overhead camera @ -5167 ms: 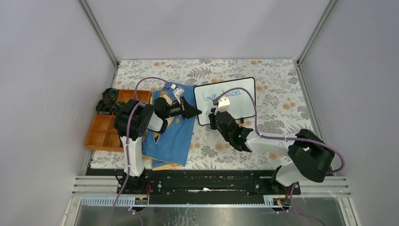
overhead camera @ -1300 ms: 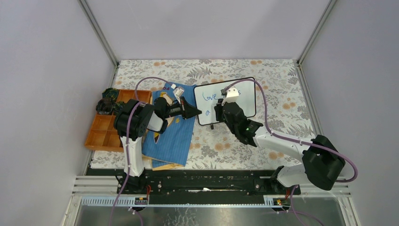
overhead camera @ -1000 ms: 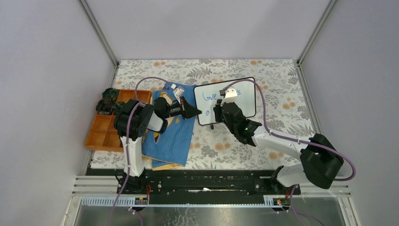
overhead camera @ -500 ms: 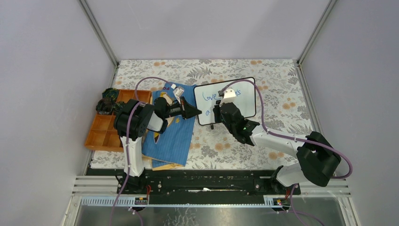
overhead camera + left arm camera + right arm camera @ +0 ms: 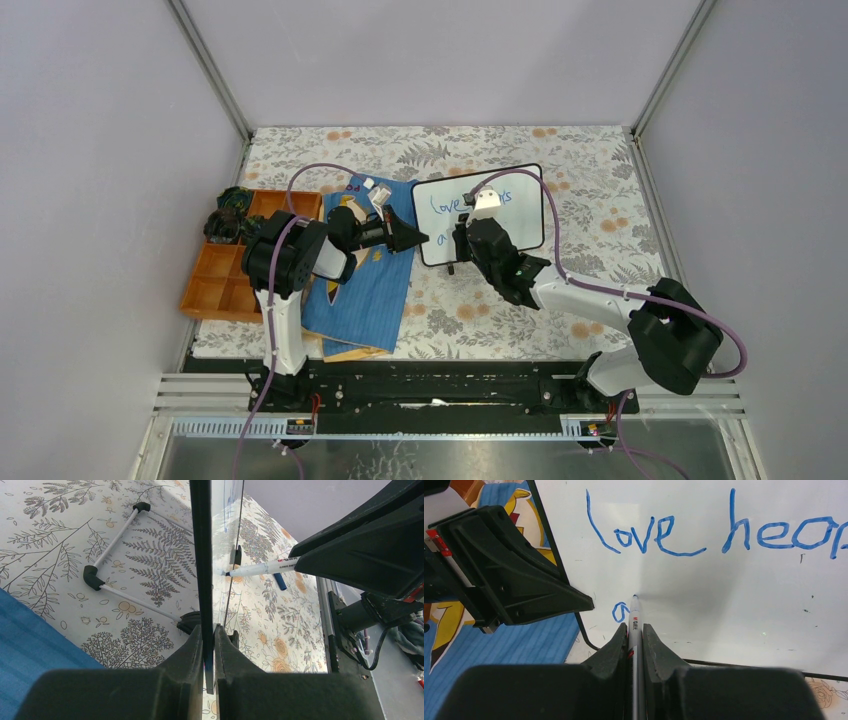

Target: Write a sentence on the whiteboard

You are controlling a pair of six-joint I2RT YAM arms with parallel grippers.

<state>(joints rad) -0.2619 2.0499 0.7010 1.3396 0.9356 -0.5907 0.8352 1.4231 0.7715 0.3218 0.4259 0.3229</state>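
The whiteboard [image 5: 520, 212] stands tilted at mid table, also in the right wrist view [image 5: 734, 605]. My left gripper [image 5: 418, 238] is shut on its left edge; the left wrist view shows the black frame [image 5: 201, 555] between the jaws. My right gripper [image 5: 458, 238] is shut on a white marker [image 5: 633, 625], also in the left wrist view [image 5: 260, 569]. Its tip sits on the board beside a blue "a". The sentence [image 5: 719, 535] reads "love hea…" in blue on the upper line; the rest is out of view.
A blue cloth lies left of the board under my left arm. An orange compartment tray [image 5: 222, 270] sits at the far left with dark items [image 5: 225, 215] beside it. A blue marker cap [image 5: 280, 581] lies on the floral tablecloth.
My right gripper with the marker has moved slightly up and to the right, still near the "a" at the board's lower left. The left gripper has not moved.
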